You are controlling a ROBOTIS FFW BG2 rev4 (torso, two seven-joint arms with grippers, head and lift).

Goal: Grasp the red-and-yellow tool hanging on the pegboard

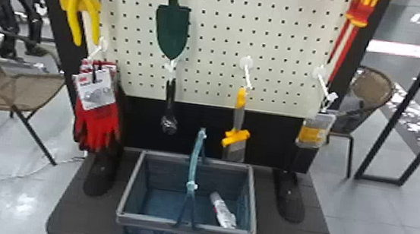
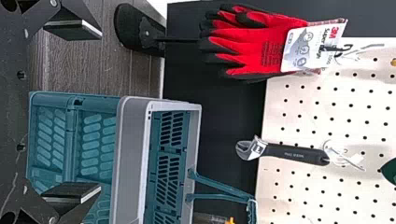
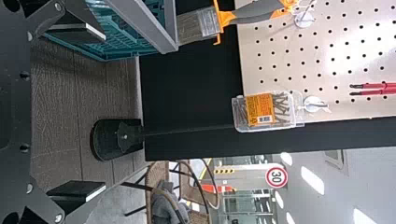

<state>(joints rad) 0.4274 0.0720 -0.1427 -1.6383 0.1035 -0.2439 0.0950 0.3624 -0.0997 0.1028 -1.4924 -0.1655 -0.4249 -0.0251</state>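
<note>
Start of the task: approach not yet begun. The long red-and-yellow tool (image 1: 355,17), with slim red shafts below yellow-banded handles, hangs tilted at the upper right corner of the white perforated pegboard (image 1: 268,37). In the right wrist view its two red tips (image 3: 373,88) lie against the board just above the hook carrying a clear plastic packet with an orange label (image 3: 266,111).

The right claw (image 3: 81,109) is spread wide and holds nothing. It sits low over the dark grained tabletop (image 3: 74,130), facing the black panel under the board. The left claw (image 2: 79,109) is likewise spread and empty, placed low beside the teal-and-grey plastic basket (image 2: 126,154) near the table's centre.

Judged next move: the right arm is the nearer one. It must rise well above the packet toward the board's right corner, turn its flat fingers to straddle the tool across its length, then close. The shafts are thin and lie close to the board, so a grip higher up on the thicker handles looks more secure. The red work gloves (image 1: 96,120) and yellow-handled pliers (image 1: 81,7) on the far side share these colours and must not be mistaken for the target.
</note>
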